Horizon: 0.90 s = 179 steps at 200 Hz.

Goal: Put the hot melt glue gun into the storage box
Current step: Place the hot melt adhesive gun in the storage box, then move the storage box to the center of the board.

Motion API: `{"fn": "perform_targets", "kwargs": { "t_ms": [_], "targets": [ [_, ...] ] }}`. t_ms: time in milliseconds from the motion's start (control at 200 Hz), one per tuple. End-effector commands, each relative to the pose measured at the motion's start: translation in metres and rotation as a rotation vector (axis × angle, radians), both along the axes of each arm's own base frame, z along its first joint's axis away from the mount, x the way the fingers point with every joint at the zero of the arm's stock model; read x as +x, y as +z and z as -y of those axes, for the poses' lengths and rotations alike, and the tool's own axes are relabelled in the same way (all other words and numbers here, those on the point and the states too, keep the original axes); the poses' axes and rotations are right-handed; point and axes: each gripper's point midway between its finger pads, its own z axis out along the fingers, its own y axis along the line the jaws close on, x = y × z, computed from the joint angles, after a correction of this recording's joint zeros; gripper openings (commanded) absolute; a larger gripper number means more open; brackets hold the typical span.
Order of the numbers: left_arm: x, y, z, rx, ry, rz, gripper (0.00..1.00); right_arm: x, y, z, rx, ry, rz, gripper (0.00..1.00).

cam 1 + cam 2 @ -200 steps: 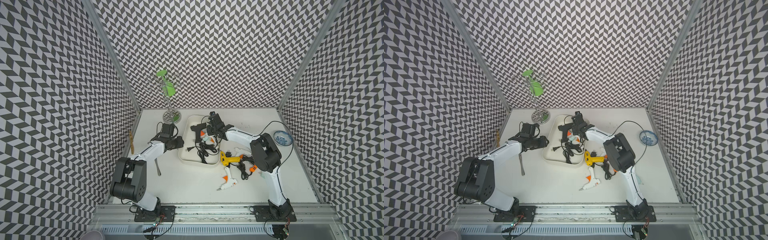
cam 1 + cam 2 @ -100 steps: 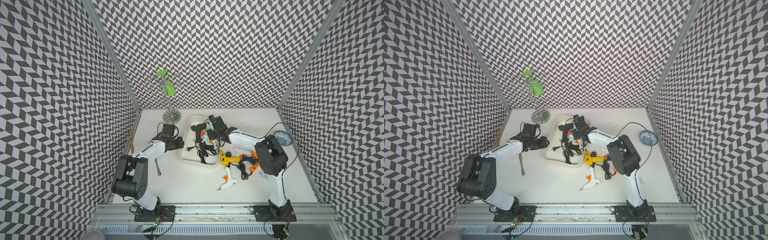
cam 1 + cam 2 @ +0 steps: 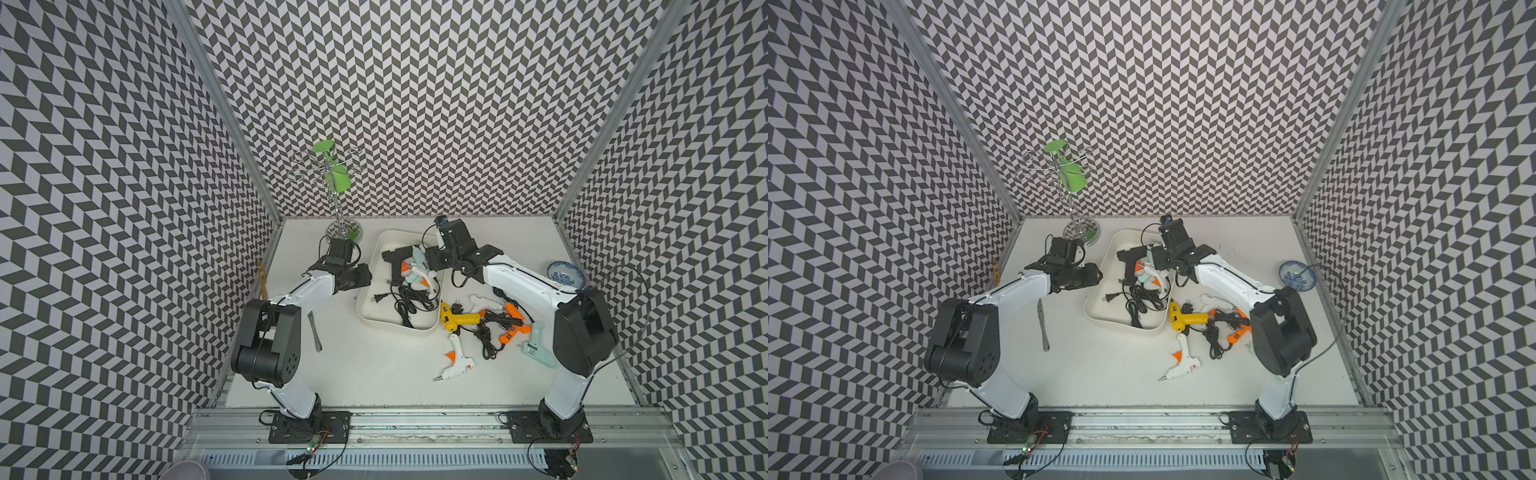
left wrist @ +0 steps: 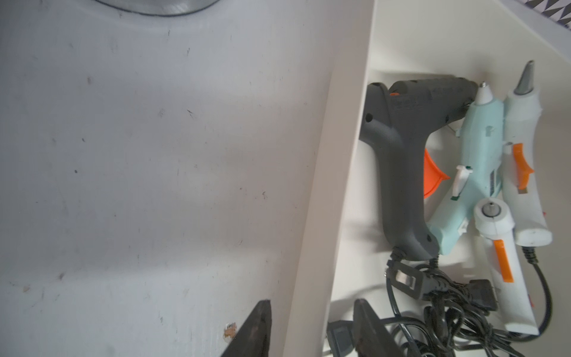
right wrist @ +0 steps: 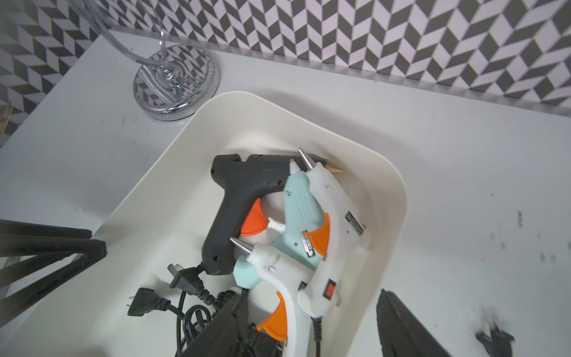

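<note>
The storage box [image 3: 375, 309] is a cream-white tray holding several glue guns, among them a black one [image 3: 397, 255], a mint one [image 5: 301, 210] and a white one [image 5: 327, 247] lying on top. My right gripper [image 3: 430, 259] hovers over the box's right side. It [image 5: 312, 321] is open, and the white gun lies loose below its fingers. My left gripper [image 3: 360, 276] is at the box's left wall [image 4: 333, 185]. It [image 4: 312, 312] is open, with one finger outside the wall and one inside. On the table lie a yellow gun [image 3: 459, 320], an orange one [image 3: 515, 320], a white one [image 3: 455, 361] and a mint one [image 3: 536, 345].
A chrome stand [image 3: 344, 229] carrying a green cup [image 3: 336, 178] is behind the box's far left corner. A blue-patterned bowl [image 3: 565, 274] sits at the right wall. A thin metal tool [image 3: 314, 332] lies beside my left arm. Black cords [image 3: 488, 332] tangle between the loose guns.
My right gripper's jaws have opened and let the white glue gun drop into the box. That arm's elbow has swung right. The left arm has shifted a little.
</note>
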Motion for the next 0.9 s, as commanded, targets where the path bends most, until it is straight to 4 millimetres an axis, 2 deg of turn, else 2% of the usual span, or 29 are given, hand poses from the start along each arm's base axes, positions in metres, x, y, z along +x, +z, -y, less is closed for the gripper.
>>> {"fn": "perform_targets", "kwargs": {
  "t_ms": [0,165,255,355,451,621,701,761,891],
  "targets": [
    [0.005,-0.006,0.004,0.015,-0.006,-0.016,0.46,-0.014,0.011,0.055,0.077,-0.157,-0.038,0.70],
    [0.005,-0.018,0.004,0.029,0.029,-0.053,0.40,-0.040,-0.015,0.122,0.062,-0.289,-0.106,0.70],
    [0.001,-0.027,-0.001,0.034,0.074,-0.091,0.30,-0.058,-0.032,0.144,0.043,-0.337,-0.155,0.70],
    [-0.007,-0.029,-0.006,0.019,0.121,-0.094,0.22,-0.076,-0.048,0.162,0.038,-0.378,-0.202,0.70],
    [-0.016,-0.027,-0.010,0.006,0.162,-0.094,0.16,-0.091,-0.053,0.160,0.066,-0.361,-0.225,0.70],
    [-0.025,-0.020,-0.026,-0.013,0.240,-0.071,0.12,-0.118,-0.059,0.131,0.148,-0.198,-0.288,0.70],
    [-0.028,-0.019,-0.034,-0.020,0.256,-0.073,0.07,-0.125,-0.064,0.127,0.145,-0.159,-0.308,0.71],
    [-0.030,-0.019,-0.043,-0.029,0.265,-0.075,0.07,-0.127,-0.066,0.125,0.134,-0.131,-0.313,0.71],
    [-0.030,-0.020,-0.055,-0.024,0.252,-0.078,0.12,-0.132,-0.068,0.106,0.068,0.011,-0.278,0.73]
  ]
}}
